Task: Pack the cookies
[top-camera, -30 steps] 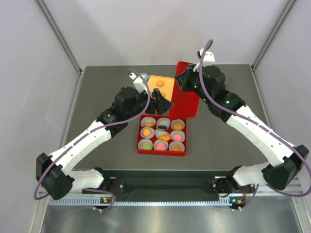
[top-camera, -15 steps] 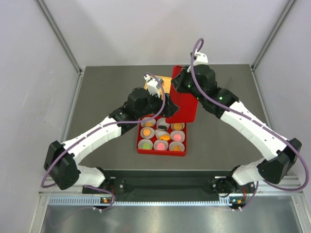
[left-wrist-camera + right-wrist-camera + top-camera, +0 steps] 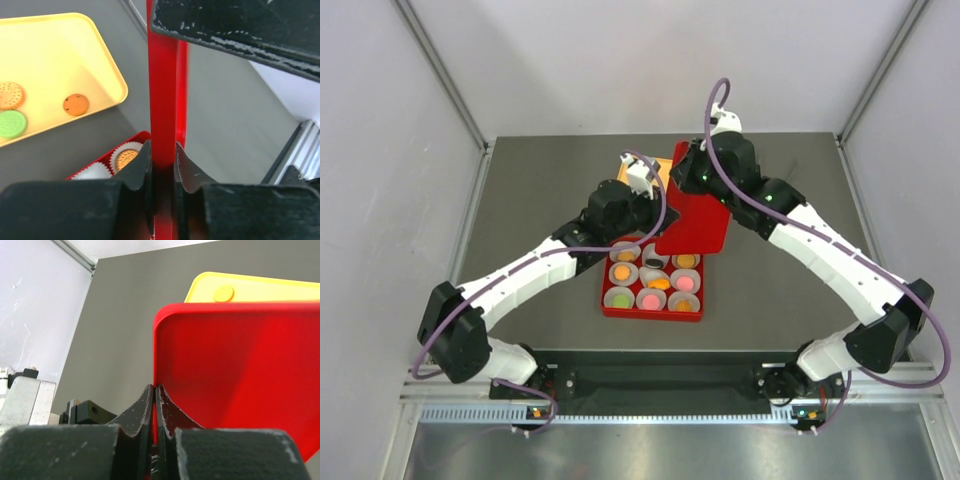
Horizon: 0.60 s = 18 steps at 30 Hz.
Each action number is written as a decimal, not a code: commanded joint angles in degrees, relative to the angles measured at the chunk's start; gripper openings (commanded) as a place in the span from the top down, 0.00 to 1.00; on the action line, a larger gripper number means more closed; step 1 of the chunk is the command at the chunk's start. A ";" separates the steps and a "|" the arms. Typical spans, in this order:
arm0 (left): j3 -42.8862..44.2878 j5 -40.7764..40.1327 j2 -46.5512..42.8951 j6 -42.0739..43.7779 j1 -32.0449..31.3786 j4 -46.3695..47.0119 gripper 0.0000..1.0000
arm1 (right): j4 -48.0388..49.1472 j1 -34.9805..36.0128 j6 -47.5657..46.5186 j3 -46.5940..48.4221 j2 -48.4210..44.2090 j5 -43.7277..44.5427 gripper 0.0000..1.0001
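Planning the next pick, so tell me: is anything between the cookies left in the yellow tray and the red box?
Yes: the red lid, gripped by the left end effector and right end effector, hangs between those cookies and the red box.

1. The red lid (image 3: 162, 100), clamped in the left gripper (image 3: 162, 152), is seen as smooth, glossy plastic.
2. The fingers (image 3: 135, 410) of the right gripper (image 3: 155, 392) are formed of black, matt, finely grained plastic.
3. The yellow tray (image 3: 75, 55), left of the left gripper, is finished in smooth satin plastic.
4. The cookies (image 3: 10, 95) in it are shown matt and finely textured.
5. White pleated paper is seen in the paper cups (image 3: 93, 171) just beside that gripper.
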 commanded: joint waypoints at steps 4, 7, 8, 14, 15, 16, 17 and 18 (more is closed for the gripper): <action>0.93 -1.00 -0.95 -0.72 -0.39 4.12 1.00 | 3.34 0.83 -1.02 3.46 -1.05 -0.65 0.65; 2.16 -3.19 -0.95 -2.83 -0.39 1.32 1.00 | 3.78 0.48 -4.96 3.20 -3.06 1.11 0.27; 2.77 -3.90 -0.69 -4.14 -0.30 0.61 1.00 | 3.96 0.39 -7.15 2.76 -4.03 3.20 0.23; 8.12 -1.82 0.72 -13.61 5.40 -7.73 1.00 | 7.99 0.12 -15.34 -9.94 -18.76 7.63 0.13; 9.27 -0.23 1.07 -15.03 8.28 -8.97 1.00 | 8.61 0.73 -16.56 -12.25 -20.72 6.92 0.13; 10.41 1.88 1.60 -16.27 9.70 -10.28 1.00 | 9.14 1.61 -18.06 -14.62 -22.39 6.22 0.13; 13.38 3.46 2.21 -18.28 10.94 -13.86 1.00 | 9.84 3.10 -21.81 -16.91 -25.54 6.73 0.13; 14.80 6.44 3.52 -18.82 12.08 -15.55 1.00 | 10.20 6.94 -23.68 -20.84 -26.70 7.52 0.13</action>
